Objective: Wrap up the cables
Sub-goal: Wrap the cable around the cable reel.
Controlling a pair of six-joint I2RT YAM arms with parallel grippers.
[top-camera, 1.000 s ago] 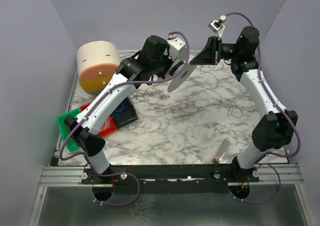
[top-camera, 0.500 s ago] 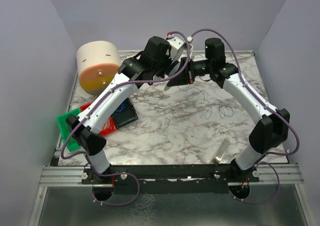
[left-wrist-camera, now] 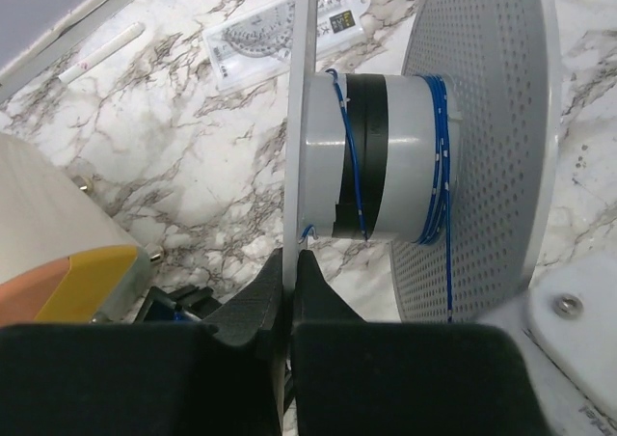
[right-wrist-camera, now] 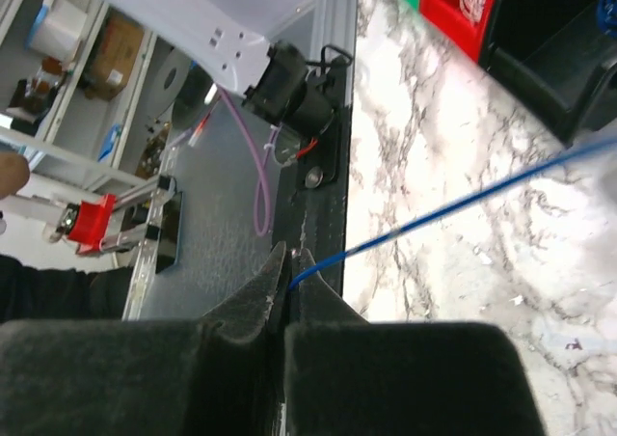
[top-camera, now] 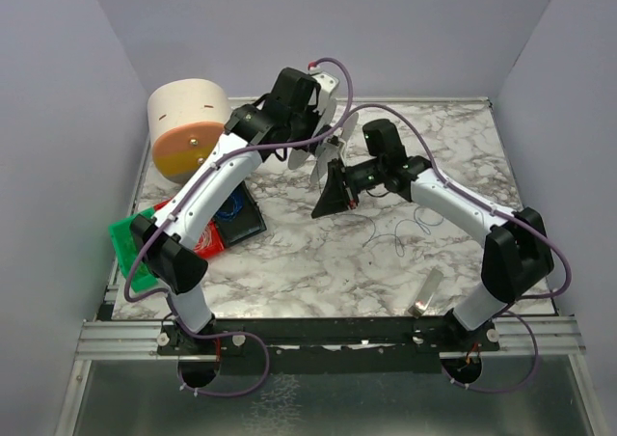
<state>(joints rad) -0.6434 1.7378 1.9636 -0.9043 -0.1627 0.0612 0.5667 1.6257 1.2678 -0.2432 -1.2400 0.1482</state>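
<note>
**Cable pinched in the right claw, spool clamped in the left**

The cable (right-wrist-camera: 434,219) is a very thin blue wire. One stretch is nipped between the tips of the right claw (right-wrist-camera: 284,262), whose fingers are pressed together on it with no gap showing. From those tips it runs taut, up and away to the right over the marble table (right-wrist-camera: 434,98). In the top view, slack loops of it (top-camera: 410,226) lie on the marble just to the right of the right claw (top-camera: 333,197), beneath that arm's forearm.

More of the cable (left-wrist-camera: 442,147) is wound in a few turns round the grey hub of a spool (left-wrist-camera: 386,156), straight ahead of the left claw (left-wrist-camera: 289,262). That claw is closed narrowly on the edge of the spool's thin near flange and holds the spool (top-camera: 333,147) clear of the table, just above the right claw.

Beyond the left claw, flat on the marble, lies a clear protractor (left-wrist-camera: 280,36). Well to the left of both claws stand a beige drum (top-camera: 188,127) and a green bin (top-camera: 130,243).
</note>
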